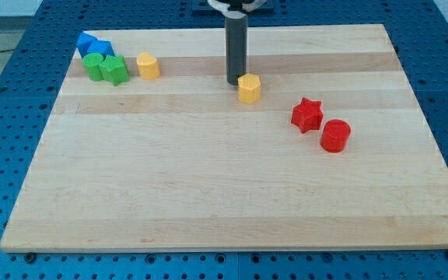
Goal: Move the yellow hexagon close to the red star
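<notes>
The yellow hexagon (249,89) lies on the wooden board (208,179) just above its middle. The red star (307,114) lies to the hexagon's lower right, about a block's width apart from it. My tip (235,82) is the lower end of the dark rod coming down from the view's top. It stands right against the hexagon's upper left side.
A red cylinder (335,134) sits just to the lower right of the red star. At the upper left stands a cluster: two blue blocks (93,45), two green blocks (94,66) (116,69), and a second yellow block (148,65) beside them.
</notes>
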### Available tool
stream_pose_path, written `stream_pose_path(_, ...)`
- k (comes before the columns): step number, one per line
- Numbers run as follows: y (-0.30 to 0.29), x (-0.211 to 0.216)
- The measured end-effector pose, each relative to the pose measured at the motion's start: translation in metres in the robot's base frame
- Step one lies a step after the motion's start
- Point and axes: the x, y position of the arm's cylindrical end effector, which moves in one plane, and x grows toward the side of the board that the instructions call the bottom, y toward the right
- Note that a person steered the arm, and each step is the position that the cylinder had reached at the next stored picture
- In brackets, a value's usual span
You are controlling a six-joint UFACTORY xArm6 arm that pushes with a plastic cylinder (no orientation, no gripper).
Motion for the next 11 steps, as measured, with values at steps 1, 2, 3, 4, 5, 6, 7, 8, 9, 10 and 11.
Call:
stream_pose_path(1,-0.007,0.011)
stream_pose_path(2,0.019,0.015)
stream_pose_path(3,0.042,0.019)
stream_pose_path(4,0.055,0.021)
stream_pose_path(5,0.058,0.023)
stream_pose_path(6,0.058,0.023)
stream_pose_path(7,0.032,0.031)
stream_pose_path(8,-0.013,0.053)
stream_pose_path(9,-0.081,0.062)
stream_pose_path(10,-0.15,0.062)
stream_pose_path(11,-0.199,0.062)
